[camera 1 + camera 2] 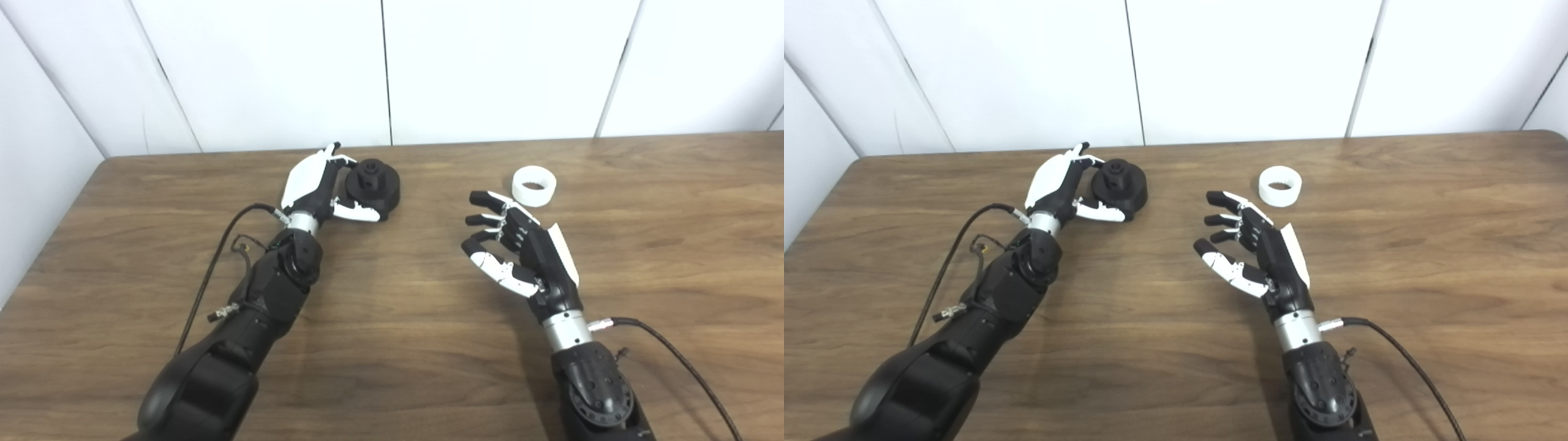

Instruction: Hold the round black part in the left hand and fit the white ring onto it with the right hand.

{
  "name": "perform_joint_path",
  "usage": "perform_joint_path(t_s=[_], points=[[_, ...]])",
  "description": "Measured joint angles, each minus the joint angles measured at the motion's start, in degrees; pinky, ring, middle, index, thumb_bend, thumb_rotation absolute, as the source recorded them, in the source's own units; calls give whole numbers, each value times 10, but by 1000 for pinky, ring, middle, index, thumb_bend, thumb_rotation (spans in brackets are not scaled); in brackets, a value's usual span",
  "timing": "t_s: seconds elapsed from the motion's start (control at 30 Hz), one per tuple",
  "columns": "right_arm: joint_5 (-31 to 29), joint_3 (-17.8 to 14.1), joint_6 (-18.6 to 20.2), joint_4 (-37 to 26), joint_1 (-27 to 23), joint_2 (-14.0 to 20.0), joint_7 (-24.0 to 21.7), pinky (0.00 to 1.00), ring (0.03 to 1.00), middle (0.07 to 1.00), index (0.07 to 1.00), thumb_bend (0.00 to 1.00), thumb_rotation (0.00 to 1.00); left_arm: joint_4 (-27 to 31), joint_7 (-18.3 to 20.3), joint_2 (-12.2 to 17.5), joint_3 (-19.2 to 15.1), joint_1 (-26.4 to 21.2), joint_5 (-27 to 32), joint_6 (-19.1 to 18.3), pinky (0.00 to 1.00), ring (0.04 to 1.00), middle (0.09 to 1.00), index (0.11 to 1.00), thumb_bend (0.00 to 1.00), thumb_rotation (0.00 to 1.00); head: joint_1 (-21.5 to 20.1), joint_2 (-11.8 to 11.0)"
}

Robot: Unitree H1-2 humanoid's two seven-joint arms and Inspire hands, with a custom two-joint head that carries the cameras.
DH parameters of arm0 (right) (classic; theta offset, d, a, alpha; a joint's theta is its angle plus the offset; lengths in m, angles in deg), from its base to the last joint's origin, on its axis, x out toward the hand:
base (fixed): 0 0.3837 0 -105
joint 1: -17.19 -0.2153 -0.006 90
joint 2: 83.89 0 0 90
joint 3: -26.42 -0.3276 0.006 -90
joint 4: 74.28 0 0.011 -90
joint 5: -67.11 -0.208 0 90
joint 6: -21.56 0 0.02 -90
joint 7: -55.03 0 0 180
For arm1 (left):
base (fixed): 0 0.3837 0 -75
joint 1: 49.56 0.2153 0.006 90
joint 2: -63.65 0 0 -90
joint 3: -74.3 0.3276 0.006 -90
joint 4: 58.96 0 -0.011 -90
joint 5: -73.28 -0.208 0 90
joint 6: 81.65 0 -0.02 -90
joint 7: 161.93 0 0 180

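The round black part (375,184) sits on the wooden table (404,343) at the back left, a small knob on its top. My left hand (318,184) is against its left side, fingers curled over the far edge and thumb (357,212) along the near edge, closed around it. The white ring (534,185) lies flat on the table at the back right of centre. My right hand (514,245) hovers just in front and left of the ring, fingers spread and empty, apart from it.
A white panelled wall (392,67) runs behind the table's far edge, and another wall closes the left side. Black cables (214,257) trail from both wrists over the tabletop.
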Motion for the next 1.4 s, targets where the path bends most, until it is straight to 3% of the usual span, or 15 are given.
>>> perform_joint_path(t_s=[0.2, 0.77, 0.97, 1.0, 1.1, 1.4], points=[[-1, -5, 0, 0, 0, 0, 0, 611, 706, 806, 772, 546, 294, 50, 11, 0, 4, 26, -3, -9, 1000, 1000, 1000, 614, 933, 261, 3, 1], [-2, -10, 2, -4, 3, 3, -5, 621, 717, 809, 784, 546, 314, 151, 20, -4, 3, 93, 0, -19, 1000, 1000, 1000, 567, 890, 221, 9, 4], [0, -11, 6, -6, 3, 3, -5, 625, 720, 812, 783, 544, 320, 212, 32, -6, 4, 134, -2, -27, 1000, 1000, 994, 569, 891, 188, 9, 4], [0, -11, 6, -6, 3, 3, -5, 621, 721, 813, 782, 545, 320, 221, 33, -6, 4, 138, -2, -29, 1000, 1000, 997, 524, 674, 121, 9, 4], [0, -12, 6, -6, 3, 3, -5, 625, 717, 810, 779, 555, 321, 259, 36, -9, 2, 157, -1, -35, 1000, 1000, 999, 494, 533, 78, 11, 4], [2, -13, 6, -6, 3, 4, -5, 607, 709, 807, 780, 541, 307, 327, 44, -14, 2, 205, -1, -44, 1000, 1000, 985, 487, 524, 65, 12, 4]])
